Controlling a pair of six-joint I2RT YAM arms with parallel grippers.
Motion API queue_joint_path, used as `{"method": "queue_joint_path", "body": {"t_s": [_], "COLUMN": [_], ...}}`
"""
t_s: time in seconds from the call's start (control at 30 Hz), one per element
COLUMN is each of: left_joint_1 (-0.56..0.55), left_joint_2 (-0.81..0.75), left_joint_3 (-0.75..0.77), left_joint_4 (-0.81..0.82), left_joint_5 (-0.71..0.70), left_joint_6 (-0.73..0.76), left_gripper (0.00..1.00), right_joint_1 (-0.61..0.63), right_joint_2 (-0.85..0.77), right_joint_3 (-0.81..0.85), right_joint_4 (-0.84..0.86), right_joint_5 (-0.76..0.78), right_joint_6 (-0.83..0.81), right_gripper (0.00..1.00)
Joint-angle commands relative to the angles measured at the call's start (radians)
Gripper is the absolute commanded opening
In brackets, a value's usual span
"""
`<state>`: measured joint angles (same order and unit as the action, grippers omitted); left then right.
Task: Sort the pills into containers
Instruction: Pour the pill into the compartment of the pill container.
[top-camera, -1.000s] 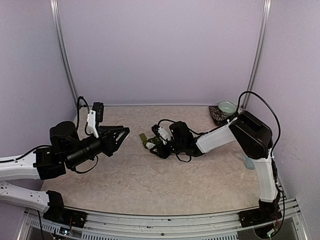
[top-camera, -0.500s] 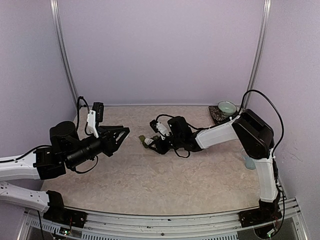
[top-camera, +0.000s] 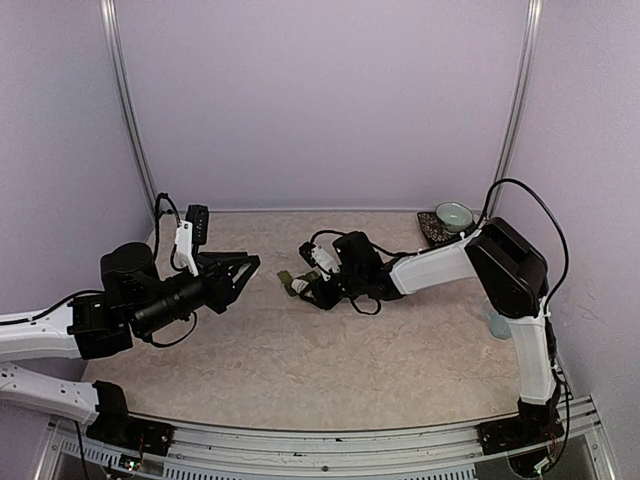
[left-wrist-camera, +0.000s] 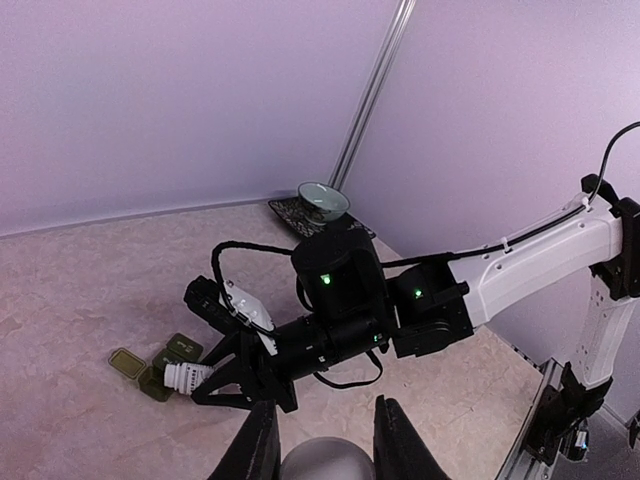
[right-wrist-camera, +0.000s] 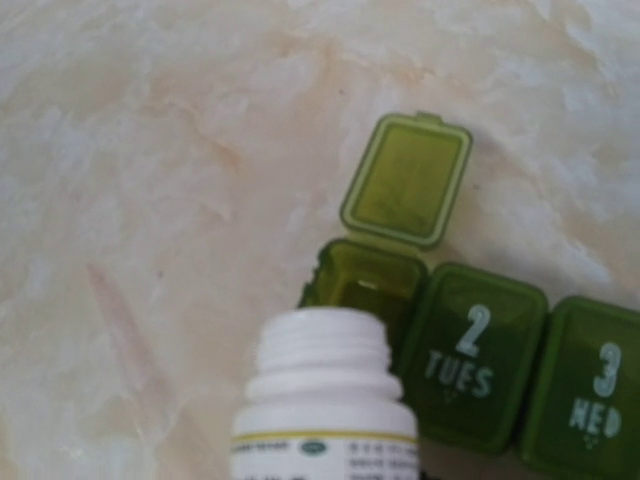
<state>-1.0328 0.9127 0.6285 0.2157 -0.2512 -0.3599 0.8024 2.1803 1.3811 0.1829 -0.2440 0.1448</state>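
Now the right claw (top-camera: 306, 288) is low over the table (top-camera: 300, 380), a little behind its middle, and it is clamped on a small white bottle (right-wrist-camera: 325, 400). The bottle has no cap, and its open mouth points to the green pill box (right-wrist-camera: 470, 365), which lies flat on the table just in front of it. In the right wrist view the mouth of the bottle is just beside the first compartment and hides part of its near wall; if the two touch, I cannot tell. The pill box is a strip of three joined square compartments. The first one is open, with its lid (right-wrist-camera: 407, 180) folded back onto the table. The other two are closed, and their lids carry the marks "2 TUES" and "3 WED". What lies inside the open compartment is too blurred to tell. The left claw (top-camera: 252, 265) hangs above the left part of the table, well apart from the pill box, and it points toward the right arm. Its fingers (left-wrist-camera: 258, 450) are drawn together, and a grey rounded shape (left-wrist-camera: 322, 465) shows between them at the bottom edge of the left wrist view; what it is, and if they pinch it, I cannot tell. In the far right corner of the table a green bowl (top-camera: 453, 214) stands on a dark rectangular tray or mat, well apart from both claws.
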Motion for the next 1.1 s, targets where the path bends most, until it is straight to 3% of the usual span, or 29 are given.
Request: {"method": "queue_joint_path", "body": {"t_s": [0.0,1.07], "left_joint_1": [0.005,0.005], "left_joint_2": [0.003,-0.011], "left_joint_3": [-0.001,-0.025], "left_joint_4": [0.022,0.035], "left_joint_5": [0.003,0.0], "left_joint_6": [-0.004,-0.004], "left_gripper": [0.18,0.18], "right_joint_1": [0.001,0.025], "right_joint_2": [-0.037,0.008], "right_joint_3": [0.036,0.172], "right_joint_4": [-0.043,-0.216], "right_joint_5": [0.024,0.069], "right_joint_6": [-0.017,-0.069], "right_gripper": [0.0,0.0]}}
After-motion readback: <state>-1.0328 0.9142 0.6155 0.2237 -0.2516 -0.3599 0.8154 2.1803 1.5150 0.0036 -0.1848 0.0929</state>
